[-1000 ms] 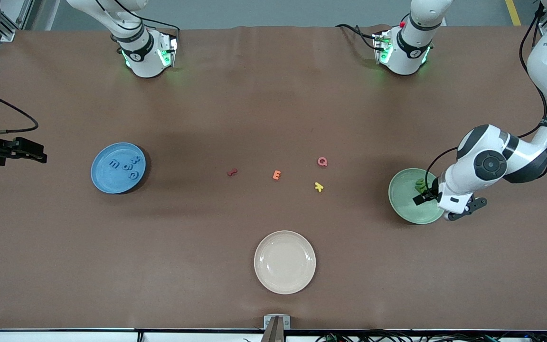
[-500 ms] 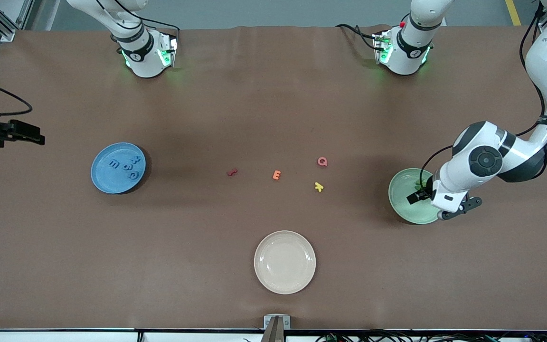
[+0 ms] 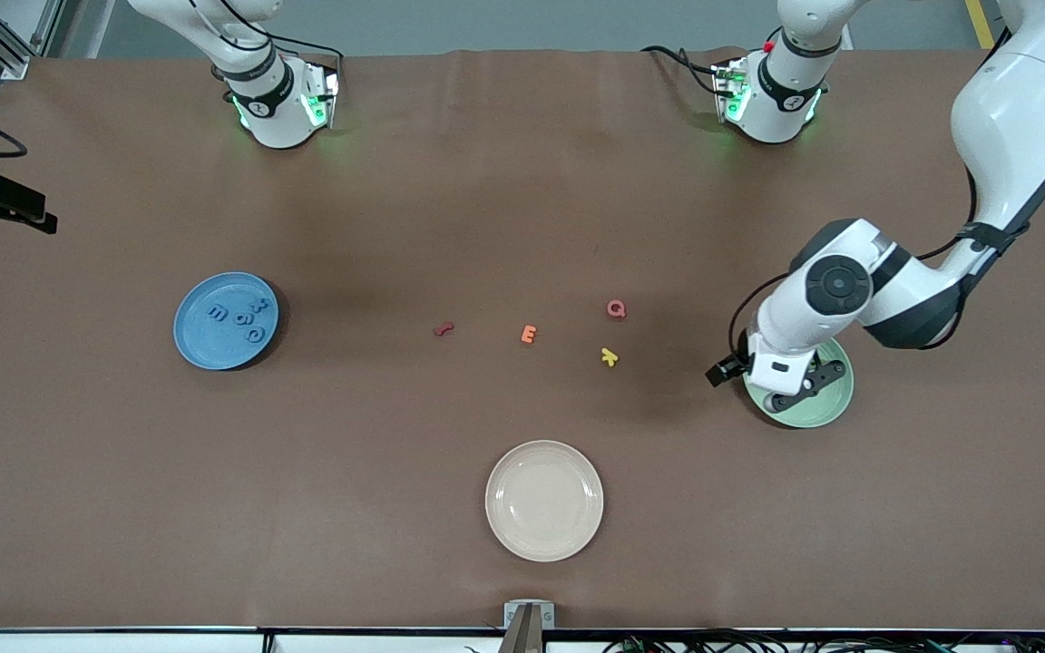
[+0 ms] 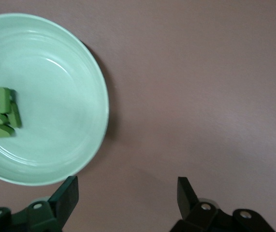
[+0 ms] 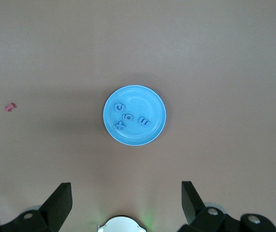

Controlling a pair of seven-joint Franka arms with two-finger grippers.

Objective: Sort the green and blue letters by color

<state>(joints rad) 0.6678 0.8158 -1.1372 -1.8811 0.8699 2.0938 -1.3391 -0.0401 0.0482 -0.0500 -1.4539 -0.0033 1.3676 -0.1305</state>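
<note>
Robot lab: two arm bases (image 3: pixel 278 104) bolted on paper-covered table (image 3: pixel 486 209).

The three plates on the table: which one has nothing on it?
The cream plate, nearest the front camera, is bare. The blue plate carries four blue letters, and the green plate holds green letters.

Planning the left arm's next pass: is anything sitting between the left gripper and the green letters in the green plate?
Nothing visible does. The left gripper hangs open over bare table beside the green plate. The green letters lie uncovered inside it, with only the plate's low rim between.
</note>
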